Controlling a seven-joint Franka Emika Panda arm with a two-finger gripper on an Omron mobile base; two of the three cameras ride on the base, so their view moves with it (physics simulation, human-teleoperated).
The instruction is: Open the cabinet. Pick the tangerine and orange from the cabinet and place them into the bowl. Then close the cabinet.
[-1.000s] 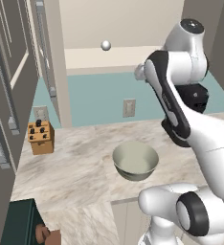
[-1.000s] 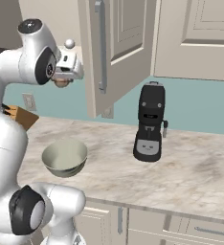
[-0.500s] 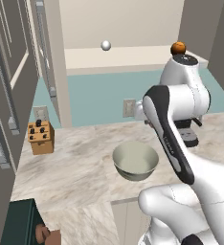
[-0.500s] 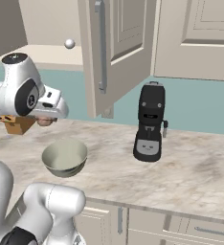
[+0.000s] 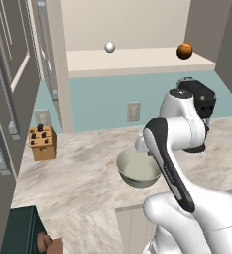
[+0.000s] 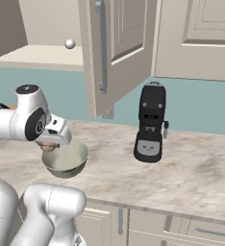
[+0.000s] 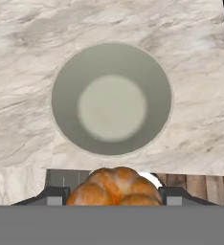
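Orange-skinned tangerine [image 7: 116, 187] clamped in the pincer [image 7: 115, 194], directly above the bowl [image 7: 61, 86]

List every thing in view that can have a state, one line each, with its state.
cabinet: doors open.
bowl: upright on the counter, empty.
gripper: above the bowl, shut on a ridged orange fruit.
round orange fruit: on the cabinet shelf.
coffee machine: upright on the counter.

No readable text, labels, brands or numbers anywhere; coffee machine [image 6: 151, 124] front panel too blurred to read.
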